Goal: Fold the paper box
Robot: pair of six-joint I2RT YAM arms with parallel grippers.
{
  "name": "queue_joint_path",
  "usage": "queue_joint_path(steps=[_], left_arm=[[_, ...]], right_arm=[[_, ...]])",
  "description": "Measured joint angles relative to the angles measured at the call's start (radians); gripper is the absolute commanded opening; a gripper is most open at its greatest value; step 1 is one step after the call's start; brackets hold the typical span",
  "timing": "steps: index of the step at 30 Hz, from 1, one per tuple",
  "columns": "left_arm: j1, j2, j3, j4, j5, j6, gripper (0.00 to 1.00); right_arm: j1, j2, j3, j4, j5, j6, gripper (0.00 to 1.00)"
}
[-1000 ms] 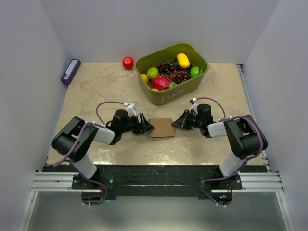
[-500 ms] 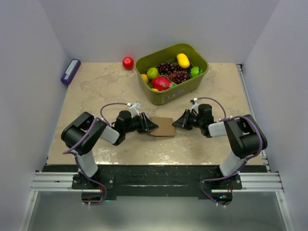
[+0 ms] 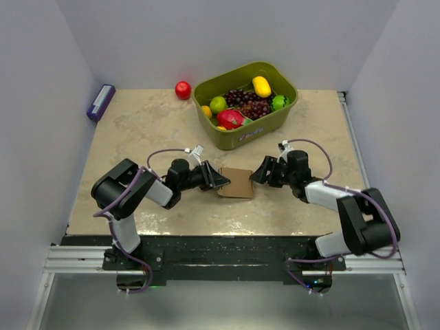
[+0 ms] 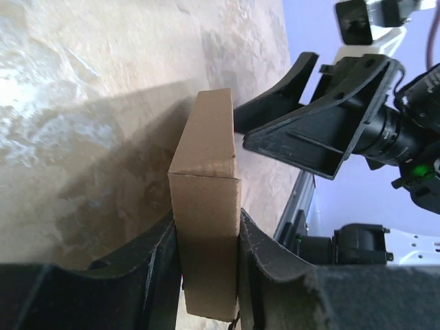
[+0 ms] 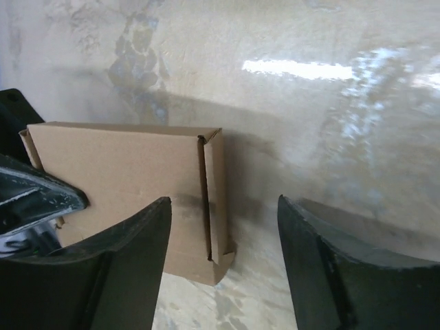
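**Top view.** Over the last second you advanced the left end effector along the counter onto the near-left end of the paper box. Its arm's elbow also swung forward. A second earlier this end effector stood at the box's left edge. At this moment it was clamped on that end. The box had slid a little toward the right end effector and was held up off the counter between the two, just in front of the green bin. You had also let the right arm's elbow drop outward toward the near edge, while its end effector stayed close to the box's right end.

**Left wrist view.** The two pads pressed the opposite faces of the box, which was held about flat between them, with no gap showing on either side.

**Right wrist view.** The right fingers were spread wide apart and touched nothing. The box's right end, with its narrow side flap, lay in the gap ahead of them.

**Reading.** The change gave you an anchored box: one end was held and the other faced an open end effector. The flap's seam looked slightly raised, so pressing or tucking that end was probably the step in hand. A push without the left hold would likely have skated the light cardboard across the counter.
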Motion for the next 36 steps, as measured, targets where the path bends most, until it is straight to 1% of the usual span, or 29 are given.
queue_joint_path(steps=[3,5,7,10,13,17,20,24,30,36], left_arm=[[0.002,-0.006,-0.003,-0.015,0.025,-0.007,0.03],[0.014,-0.027,-0.01,-0.045,0.045,-0.008,0.0],[0.029,-0.056,-0.015,-0.073,0.064,-0.01,0.0],[0.054,-0.095,-0.021,-0.1,0.109,-0.023,0.0],[0.073,-0.113,-0.024,-0.126,0.167,-0.039,0.0],[0.097,-0.145,-0.04,-0.19,0.245,-0.056,0.0],[0.123,-0.175,-0.04,-0.256,0.288,-0.056,0.0],[0.173,-0.237,-0.04,-0.34,0.338,-0.056,0.0],[0.206,-0.311,-0.049,-0.42,0.379,-0.056,0.0],[0.229,-0.356,-0.062,-0.495,0.43,-0.053,0.0]], right_arm=[[0.051,-0.154,-0.023,-0.084,0.113,-0.053,0.75],[0.15,-0.274,-0.023,-0.123,0.227,-0.102,0.76],[0.247,-0.354,-0.022,-0.135,0.299,-0.146,0.77],[0.387,-0.43,-0.022,-0.153,0.414,-0.225,0.77],[0.524,-0.438,-0.017,-0.161,0.547,-0.297,0.78],[0.766,-0.403,0.0,-0.177,0.732,-0.401,0.78],[0.886,-0.35,0.034,-0.184,0.835,-0.464,0.78],[1.015,-0.195,0.128,-0.193,0.976,-0.53,0.78],[1.114,0.006,0.22,-0.216,1.187,-0.575,0.77],[1.118,0.135,0.294,-0.251,1.374,-0.589,0.74]])
